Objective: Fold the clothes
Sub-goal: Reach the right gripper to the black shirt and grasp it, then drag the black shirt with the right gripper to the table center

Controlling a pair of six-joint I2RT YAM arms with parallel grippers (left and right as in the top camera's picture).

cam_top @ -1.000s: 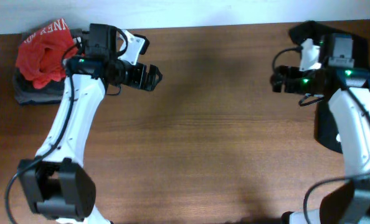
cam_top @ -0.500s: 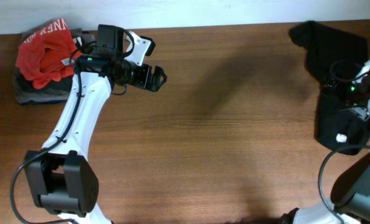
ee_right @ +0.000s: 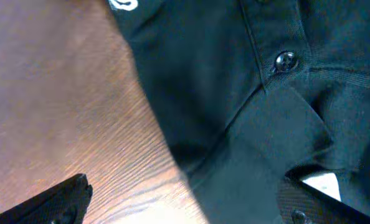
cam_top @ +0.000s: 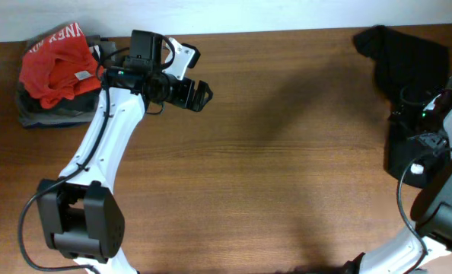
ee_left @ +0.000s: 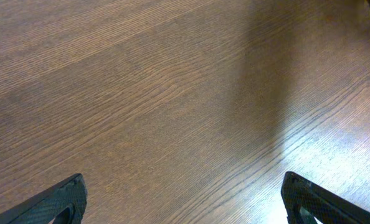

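The black T-shirt [cam_top: 402,50] lies crumpled at the table's far right. In the right wrist view the T-shirt [ee_right: 235,81] fills the right half, showing a button, a collar fold, a white logo [ee_right: 124,5] and a white label [ee_right: 322,184]. My right gripper [ee_right: 185,208] is open, just above the shirt's left edge, one finger over wood and the other over fabric. In the overhead view it [cam_top: 412,103] is hard to make out against the shirt. My left gripper [cam_top: 199,95] is open and empty over bare wood [ee_left: 184,202], far from the shirt.
A red garment with white lettering [cam_top: 55,61] lies on grey and dark folded garments [cam_top: 36,114] at the back left corner, behind my left arm. The wooden table [cam_top: 272,167] ends at the wall along the back edge.
My right arm has swung right from over the table to above the black T-shirt. My left gripper has drifted a little right, still open.
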